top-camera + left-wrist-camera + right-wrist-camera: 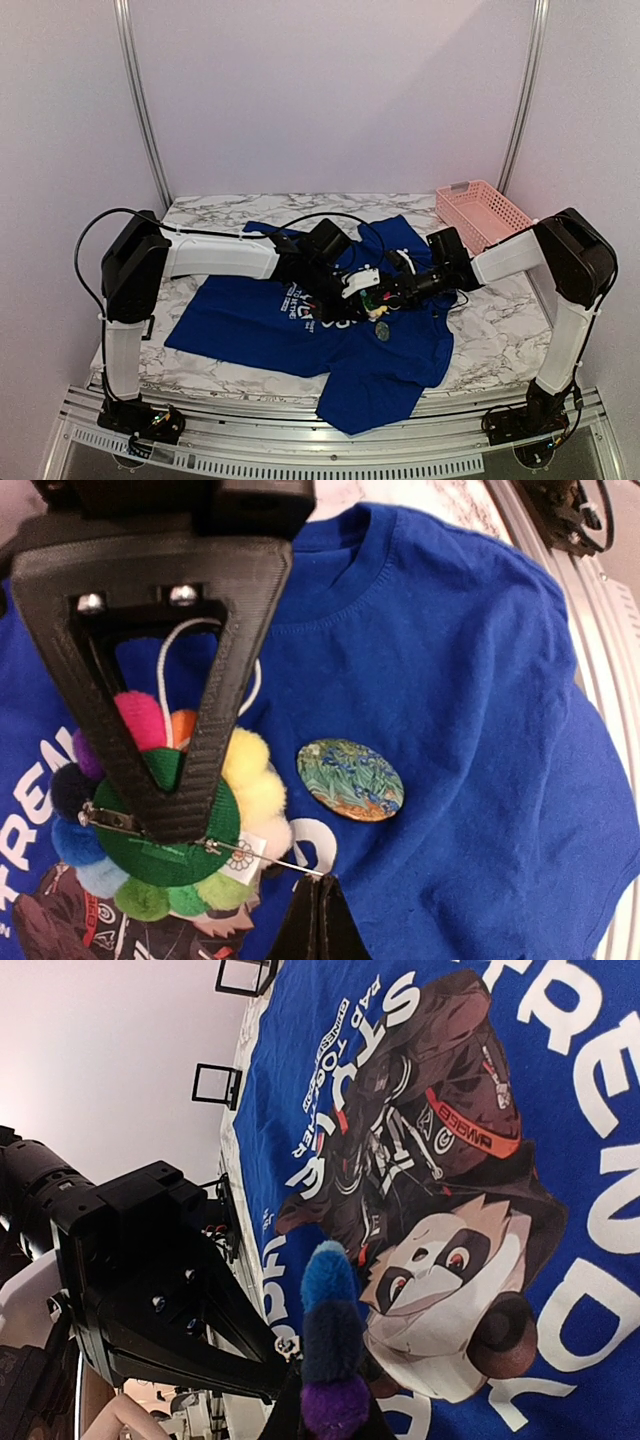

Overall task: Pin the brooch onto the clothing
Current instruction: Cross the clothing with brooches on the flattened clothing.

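We find the brooch (170,855) held just above the T-shirt (450,680), over the chest print (430,1190). Its back is turned up to the left wrist camera: a green felt disc ringed by soft round petals in yellow, pink, orange, purple, blue and green. Its clasp is undone, and the thin needle (270,862) runs out from the disc toward the lower right.

The right gripper (168,815) is clamped on the brooch, its two black fingers meeting in a V over the green back. The left gripper (318,920) comes in from the opposite side with its fingers together, their tips right at the free end of the needle. We think they pinch it, but the wire is too fine for us to be sure. From the right wrist we see of the brooch (328,1340) only a column of blue and purple petals, just ahead of that gripper's tips.

Near the brooch but apart from it, a round badge (350,780) patterned in green, blue and orange lies flat on the shirt below the collar. The shirt is spread on a marble table (500,330), one part drooping over the near edge. A pink basket (485,212) sits at the far right corner, off the shirt. Two small black open frames (217,1085) stand beyond the shirt's edge.
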Controlling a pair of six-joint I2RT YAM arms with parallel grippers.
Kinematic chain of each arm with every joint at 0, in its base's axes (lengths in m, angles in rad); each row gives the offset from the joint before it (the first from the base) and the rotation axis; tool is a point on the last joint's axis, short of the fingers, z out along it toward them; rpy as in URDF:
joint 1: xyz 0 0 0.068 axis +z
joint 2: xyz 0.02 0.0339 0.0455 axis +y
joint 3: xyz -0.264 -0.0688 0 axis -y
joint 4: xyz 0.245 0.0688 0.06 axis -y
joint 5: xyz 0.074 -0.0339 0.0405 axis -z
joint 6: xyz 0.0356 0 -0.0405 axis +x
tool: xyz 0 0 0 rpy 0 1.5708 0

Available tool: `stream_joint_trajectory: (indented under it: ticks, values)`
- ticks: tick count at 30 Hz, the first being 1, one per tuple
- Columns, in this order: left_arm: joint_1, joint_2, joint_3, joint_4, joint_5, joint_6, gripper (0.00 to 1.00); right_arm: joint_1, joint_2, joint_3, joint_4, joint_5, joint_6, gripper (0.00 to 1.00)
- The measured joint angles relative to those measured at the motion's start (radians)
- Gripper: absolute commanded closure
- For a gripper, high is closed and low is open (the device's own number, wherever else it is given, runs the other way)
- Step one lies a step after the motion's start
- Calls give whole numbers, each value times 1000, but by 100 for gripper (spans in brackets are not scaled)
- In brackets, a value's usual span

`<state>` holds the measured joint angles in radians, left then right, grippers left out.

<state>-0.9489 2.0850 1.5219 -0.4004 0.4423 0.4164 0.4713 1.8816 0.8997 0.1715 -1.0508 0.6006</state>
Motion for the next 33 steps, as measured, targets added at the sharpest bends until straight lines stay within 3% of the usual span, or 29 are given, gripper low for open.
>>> stream_joint_trajectory:
  ticks: [33]
  values:
    - [-26,-1,19,3,-49,66,100,56,19,53,-110,-7,-135,100]
